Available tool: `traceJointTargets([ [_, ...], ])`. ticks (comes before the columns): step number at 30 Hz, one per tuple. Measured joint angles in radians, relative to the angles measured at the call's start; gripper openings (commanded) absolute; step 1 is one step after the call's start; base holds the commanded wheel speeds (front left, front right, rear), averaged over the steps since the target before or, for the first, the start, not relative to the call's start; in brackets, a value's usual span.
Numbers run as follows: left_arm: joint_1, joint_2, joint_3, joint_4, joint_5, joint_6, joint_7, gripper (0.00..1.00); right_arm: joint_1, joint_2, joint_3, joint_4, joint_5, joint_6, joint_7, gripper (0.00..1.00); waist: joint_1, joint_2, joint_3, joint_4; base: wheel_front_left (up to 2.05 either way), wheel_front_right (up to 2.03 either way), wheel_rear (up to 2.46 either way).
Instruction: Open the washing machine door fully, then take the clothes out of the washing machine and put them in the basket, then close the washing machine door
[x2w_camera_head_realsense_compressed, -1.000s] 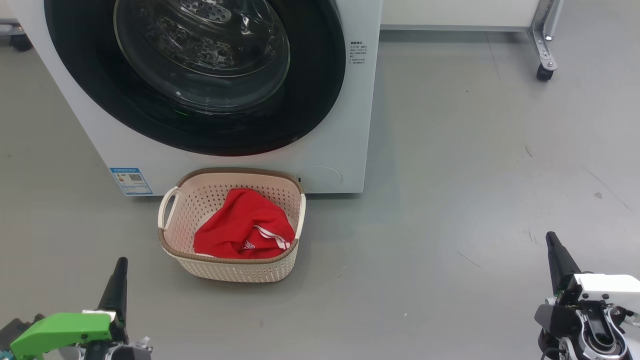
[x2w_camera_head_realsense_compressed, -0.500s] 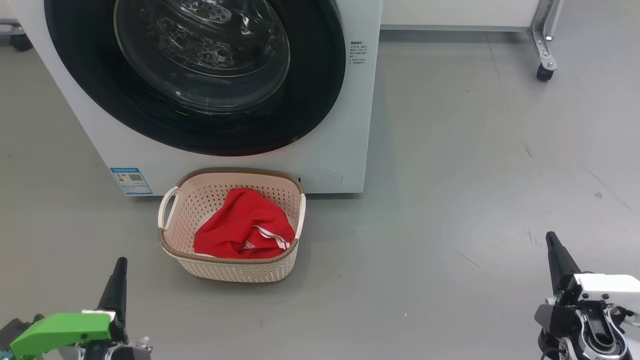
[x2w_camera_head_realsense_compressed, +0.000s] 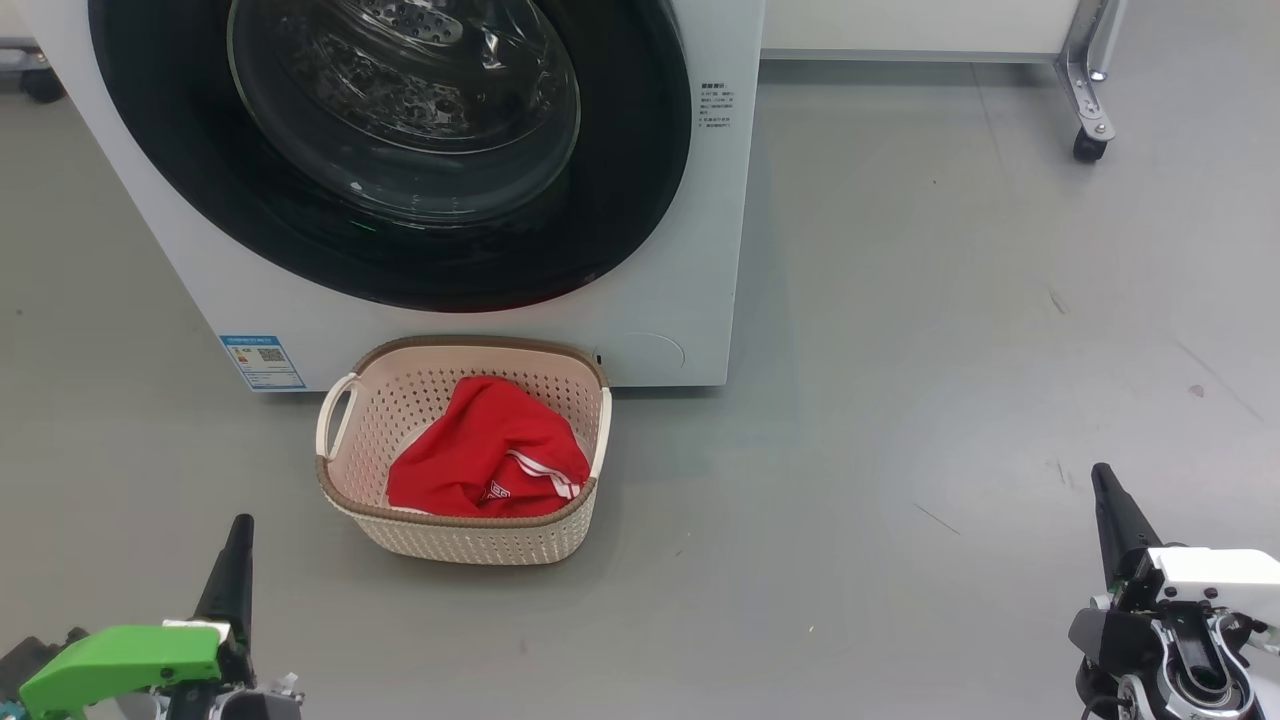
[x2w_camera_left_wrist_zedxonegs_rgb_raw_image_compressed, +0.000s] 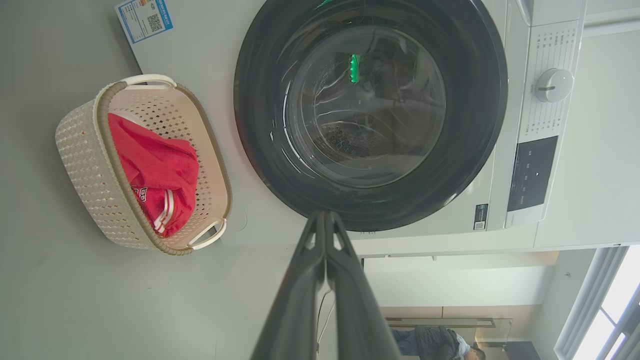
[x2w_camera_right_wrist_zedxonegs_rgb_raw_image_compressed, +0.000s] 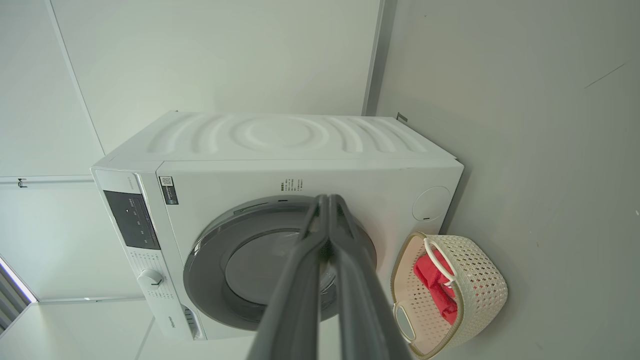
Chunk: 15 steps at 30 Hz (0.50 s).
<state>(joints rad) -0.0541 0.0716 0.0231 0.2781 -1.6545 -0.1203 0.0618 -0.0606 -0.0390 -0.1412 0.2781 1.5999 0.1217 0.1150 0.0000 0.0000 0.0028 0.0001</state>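
clothes (x2w_camera_head_realsense_compressed: 485, 450) in basket (x2w_camera_head_realsense_compressed: 460, 540), before washing machine (x2w_camera_head_realsense_compressed: 690, 290)

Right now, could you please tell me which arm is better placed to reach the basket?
Left, I'd judge: the left gripper sits near the basket holding the clothes, while the right gripper is far across the floor. Both jaws are shut.

**lintTrap:** Head view chops the washing machine door (x2w_camera_head_realsense_compressed: 640, 200) at the top edge, so its upper rim is out of frame. The black print (x2w_camera_head_realsense_compressed: 715, 105) beside it and the blue sticker (x2w_camera_head_realsense_compressed: 262, 362) are way too tiny to read.

**spinCycle:** Yep. The clothes (x2w_camera_head_realsense_compressed: 480, 450) dip behind the basket (x2w_camera_head_realsense_compressed: 450, 520) near wall, and the logo (x2w_camera_head_realsense_compressed: 497, 490) is unreadable. The left tool (x2w_camera_head_realsense_compressed: 242, 527) and right tool (x2w_camera_head_realsense_compressed: 1103, 482) are both cut off at the bottom edge.
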Motion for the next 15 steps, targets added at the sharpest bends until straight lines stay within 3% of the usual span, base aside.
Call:
traceJointTargets([
  [15, 0.000, 0.000, 0.001, -0.001, 0.000, 0.000, 0.000, 0.00, 0.000, 0.000, 0.000, 0.000, 0.000, 0.000, 0.000, 0.00, 0.0000, 0.0000, 0.000, 0.000, 0.00, 0.00, 0.00],
])
